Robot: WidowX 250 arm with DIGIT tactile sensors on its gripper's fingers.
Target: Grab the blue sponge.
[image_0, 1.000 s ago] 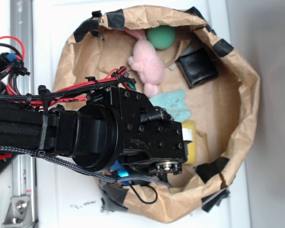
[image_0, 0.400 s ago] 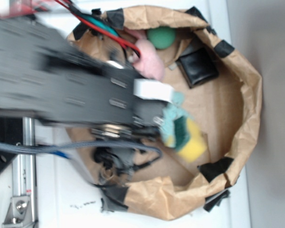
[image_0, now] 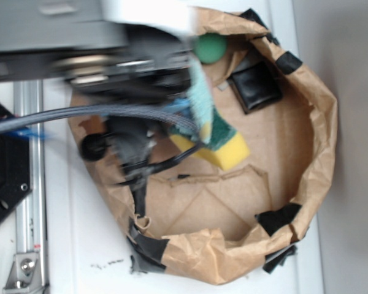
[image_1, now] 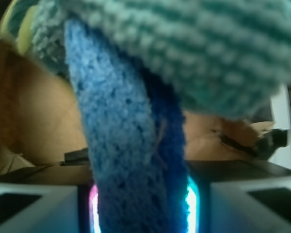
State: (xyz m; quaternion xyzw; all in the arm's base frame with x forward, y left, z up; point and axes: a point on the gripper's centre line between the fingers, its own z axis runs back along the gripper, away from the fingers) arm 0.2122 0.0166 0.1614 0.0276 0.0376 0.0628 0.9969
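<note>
In the wrist view the blue sponge (image_1: pixel 131 145), a porous blue block, stands upright, pinched between the two jaws of my gripper (image_1: pixel 141 208). The fuzzy teal cloth (image_1: pixel 184 48) lies over its far end, and a bit of the yellow sponge (image_1: pixel 9 24) shows at the top left. In the exterior view my arm is a blur across the top left, with the gripper (image_0: pixel 175 101) over the bag. The teal cloth (image_0: pixel 199 101) and the yellow sponge with its green layer (image_0: pixel 218 147) hang right at the gripper. The blue sponge is mostly hidden there.
Everything sits inside a brown paper bag with a rolled, black-taped rim (image_0: pixel 322 122). A green ball (image_0: pixel 208 48) and a black square pouch (image_0: pixel 254 86) lie at the bag's back. A metal rail (image_0: pixel 30 184) runs along the left.
The arm has swung towards the top of the frame, blurred with motion. The teal cloth and yellow sponge have shifted with the gripper. The pink plush toy is now hidden behind the arm.
</note>
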